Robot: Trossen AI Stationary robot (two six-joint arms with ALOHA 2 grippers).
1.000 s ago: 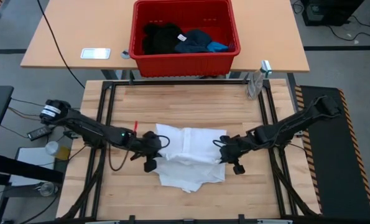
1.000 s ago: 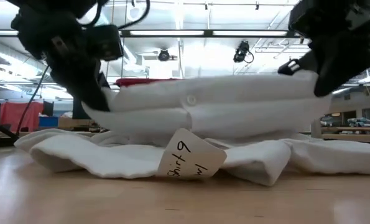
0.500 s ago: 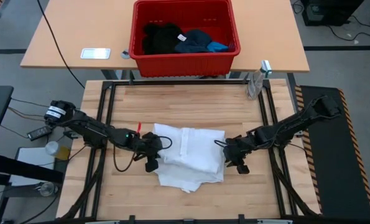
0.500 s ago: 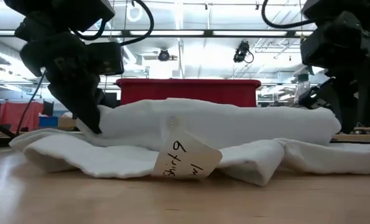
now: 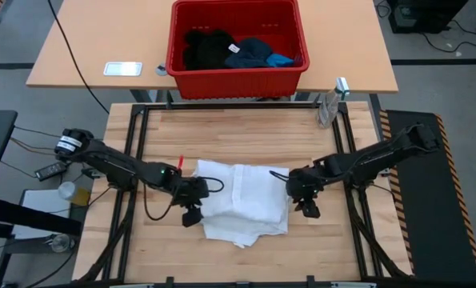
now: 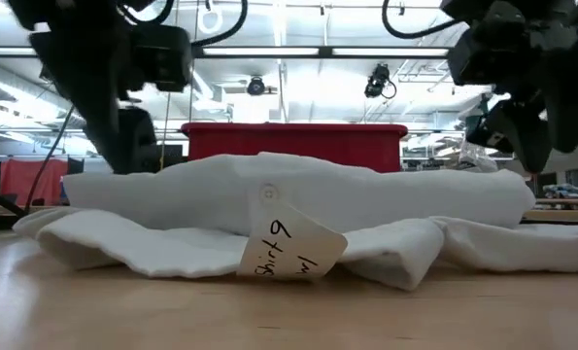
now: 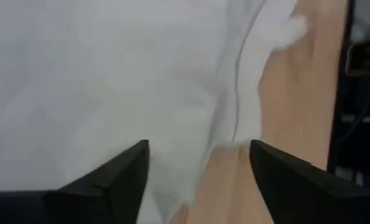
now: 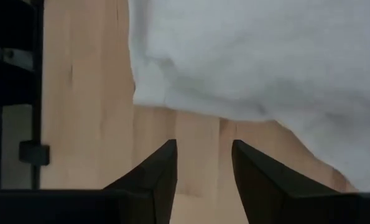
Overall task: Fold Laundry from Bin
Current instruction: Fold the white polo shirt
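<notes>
A large white garment (image 5: 246, 196) lies folded on the wooden table, its upper fold resting on the layer beneath (image 6: 366, 199). A paper tag (image 6: 290, 243) hangs at its near side. My left gripper (image 5: 198, 194) hovers open over the garment's left edge (image 7: 200, 149). My right gripper (image 5: 295, 190) hovers open just past the garment's right edge, with bare wood between its fingers (image 8: 203, 146). The red bin (image 5: 238, 82) stands on the far table and holds a black, a dark navy and a small bright blue piece of laundry.
A flat white device (image 5: 122, 69) lies on the far table left of the bin. A clear bottle (image 5: 327, 108) stands at the work table's far right corner. A small red tab sticks up from my left gripper. Black frame rails run along both table sides.
Both grippers have lowered the garment's raised upper fold onto the layer beneath, opened and let go. They have then risen a little and tipped. The fold, held up taut between them a second ago, now rests flat and slack on the rest of the garment.
</notes>
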